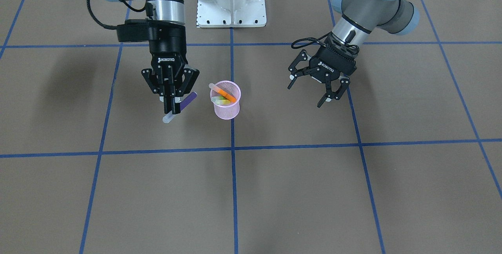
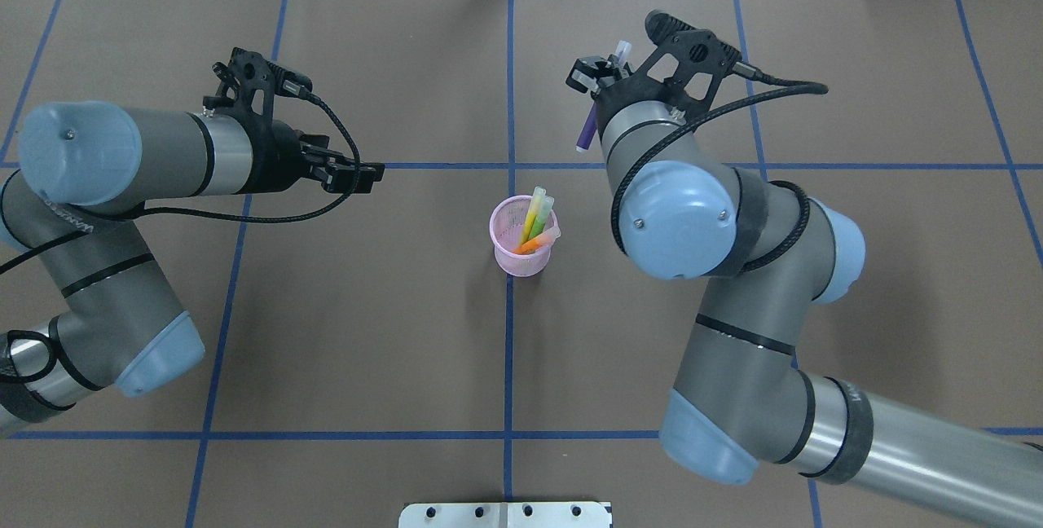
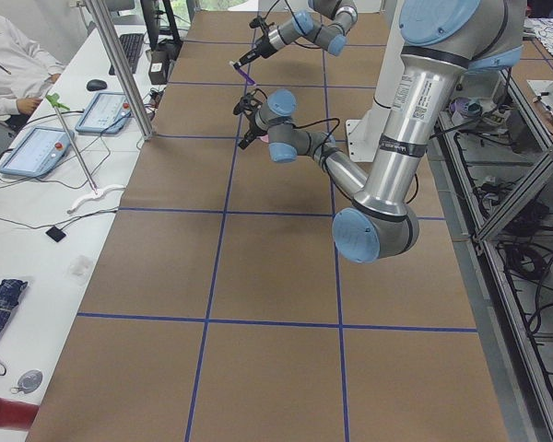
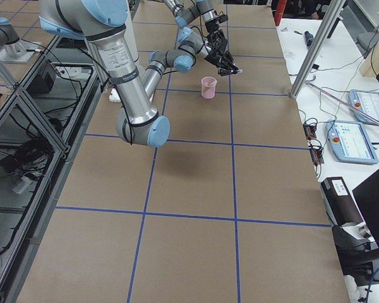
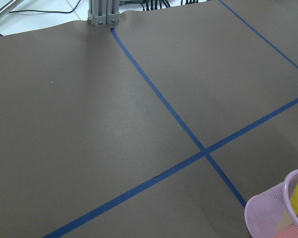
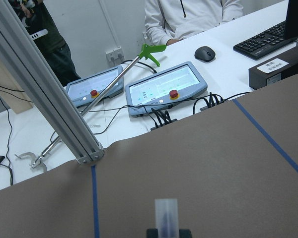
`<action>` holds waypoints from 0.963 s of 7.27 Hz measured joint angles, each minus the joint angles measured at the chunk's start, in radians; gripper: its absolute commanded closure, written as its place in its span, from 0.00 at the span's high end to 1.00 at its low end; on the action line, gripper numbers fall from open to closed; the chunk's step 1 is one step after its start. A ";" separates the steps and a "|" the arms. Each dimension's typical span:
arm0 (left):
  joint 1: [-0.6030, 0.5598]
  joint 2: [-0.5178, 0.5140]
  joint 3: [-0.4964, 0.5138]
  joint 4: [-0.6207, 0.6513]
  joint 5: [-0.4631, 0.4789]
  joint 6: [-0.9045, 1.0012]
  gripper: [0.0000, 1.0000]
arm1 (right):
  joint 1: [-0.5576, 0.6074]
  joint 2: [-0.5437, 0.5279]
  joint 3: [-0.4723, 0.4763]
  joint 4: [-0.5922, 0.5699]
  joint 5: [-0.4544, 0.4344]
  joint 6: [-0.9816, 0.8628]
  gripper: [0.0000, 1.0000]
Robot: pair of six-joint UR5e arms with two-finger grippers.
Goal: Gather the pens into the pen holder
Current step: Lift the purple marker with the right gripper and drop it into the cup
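The pink mesh pen holder (image 1: 226, 109) (image 2: 520, 257) stands upright near the table's middle, beside a blue tape line. An orange pen (image 1: 226, 93) (image 2: 538, 243) and a light green pen (image 1: 222, 100) (image 2: 535, 215) lean inside it. My right gripper (image 1: 171, 109) (image 2: 599, 76) hovers beside the holder, shut on the purple pen (image 1: 188, 101) (image 2: 586, 130). The pen hangs tilted, and its pale cap (image 6: 166, 213) pokes out past the fingers. My left gripper (image 1: 305, 97) (image 2: 376, 173) is open and empty on the holder's other side. The holder's rim (image 5: 268, 210) shows in the left wrist view.
The white robot mount (image 1: 231, 3) sits at the table's robot-side edge. Blue tape lines (image 1: 232, 148) grid the brown table. An aluminium post (image 5: 103, 15) stands at the far edge. Beyond it are teach pendants (image 6: 166, 89) and a seated person (image 6: 188, 17).
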 measured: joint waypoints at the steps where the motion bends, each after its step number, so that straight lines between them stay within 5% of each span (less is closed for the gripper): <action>1: 0.000 0.000 0.000 0.000 0.000 0.000 0.99 | -0.030 0.031 -0.041 0.001 -0.047 0.032 0.00; 7: 0.000 0.000 0.001 -0.002 -0.001 0.000 0.99 | -0.155 0.047 -0.116 0.023 -0.160 0.060 0.00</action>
